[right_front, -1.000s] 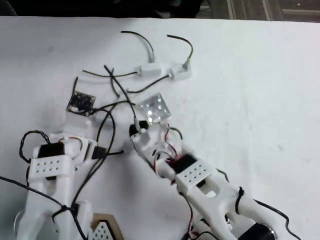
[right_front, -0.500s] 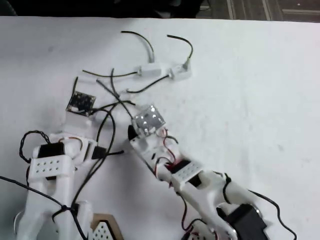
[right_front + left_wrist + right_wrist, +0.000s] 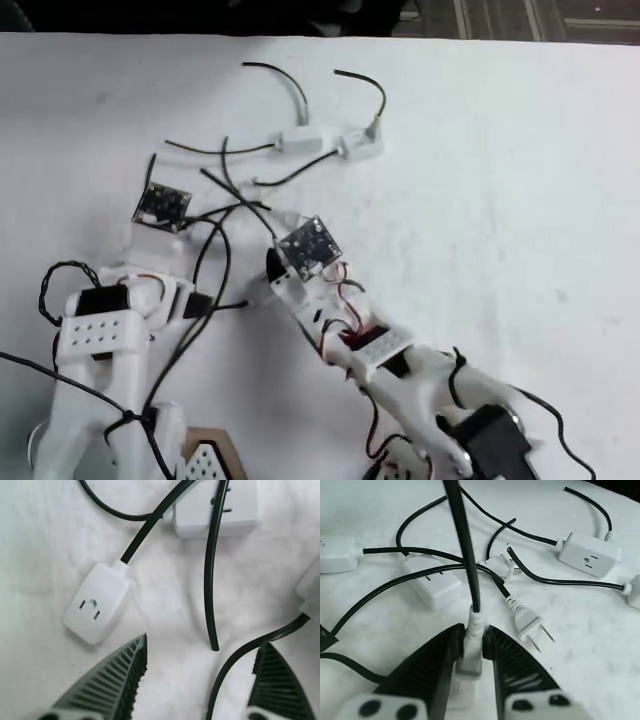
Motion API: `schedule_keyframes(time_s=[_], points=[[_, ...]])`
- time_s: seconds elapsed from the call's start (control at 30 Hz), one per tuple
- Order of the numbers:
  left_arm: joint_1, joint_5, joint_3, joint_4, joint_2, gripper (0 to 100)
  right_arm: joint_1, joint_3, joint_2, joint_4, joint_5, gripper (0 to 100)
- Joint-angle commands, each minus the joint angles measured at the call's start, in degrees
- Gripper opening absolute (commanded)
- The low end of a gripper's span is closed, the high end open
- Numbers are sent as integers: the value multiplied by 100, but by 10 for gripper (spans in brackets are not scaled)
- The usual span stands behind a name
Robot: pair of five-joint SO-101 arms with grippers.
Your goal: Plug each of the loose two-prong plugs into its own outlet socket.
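- One plug [image 3: 472, 655] sits pinched tight in the right gripper [image 3: 473, 632] over the table [image 3: 520, 150], its cord [image 3: 462, 545] leading away.
- 2nd plug [image 3: 526, 621] lies loose just beside it, prongs bare.
- Step, prob.: take the held plug to a socket. The nearest socket [image 3: 432, 586] is just ahead. Next move needs prongs lined up w/ the slots.
- Left gripper [image 3: 200, 680] is spread wide & empty, near another socket [image 3: 97, 610].
- Held plug's prongs are hidden inside the grip, so can't tell if it's lifted.
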Motion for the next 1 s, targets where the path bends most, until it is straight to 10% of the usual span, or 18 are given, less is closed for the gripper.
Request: schedule_keyframes(time_s=[0.0,0.97], points=[[-31,9,-26,-53,-145,338,84,-220,312,-418,62,17],[-31,9,-26,-53,-145,338,-119,-9,400,-848,9,17]])
